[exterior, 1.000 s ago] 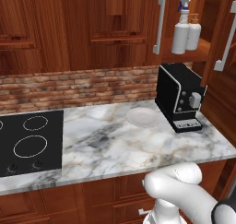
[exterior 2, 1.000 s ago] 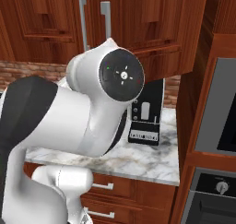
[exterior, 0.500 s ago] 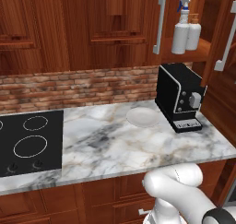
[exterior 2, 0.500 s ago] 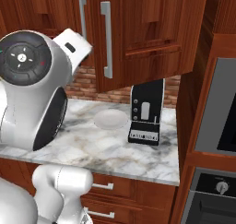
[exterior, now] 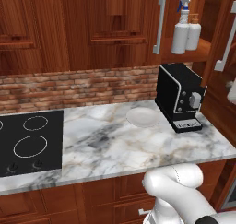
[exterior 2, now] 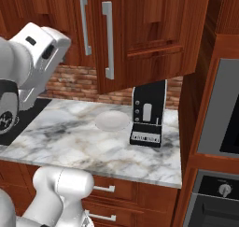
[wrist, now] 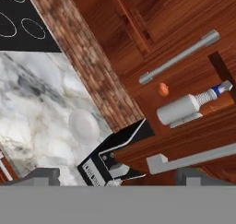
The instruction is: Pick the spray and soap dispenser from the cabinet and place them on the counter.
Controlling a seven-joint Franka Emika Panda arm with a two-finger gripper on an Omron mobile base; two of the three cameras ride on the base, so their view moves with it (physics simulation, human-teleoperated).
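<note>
The spray (exterior: 180, 30), slim and grey-white with a blue trigger, stands on the shelf of the open cabinet (exterior: 208, 47) at the upper right. The squat soap dispenser (exterior: 194, 34) stands right beside it, touching or nearly so. In the hand view the spray (wrist: 182, 109) lies sideways in the picture, and an orange pump top (wrist: 163, 89) peeks out beside it. My gripper (wrist: 120, 177) is open and holds nothing, well short of both bottles. The marble counter (exterior: 115, 144) runs below the cabinet. My white arm (exterior 2: 32, 58) rises at the left of the right base view.
A black coffee machine (exterior: 179, 96) stands on the counter under the shelf, with a white plate (exterior: 144, 117) to its left. The black cooktop (exterior: 27, 140) is set in at far left. The open cabinet door (exterior: 226, 38) juts out at right. An oven (exterior 2: 224, 128) fills the right wall.
The arm has swung left and away in the right base view, uncovering the cabinet doors, plate and coffee machine. The bottles have not moved. The gripper stays open.
</note>
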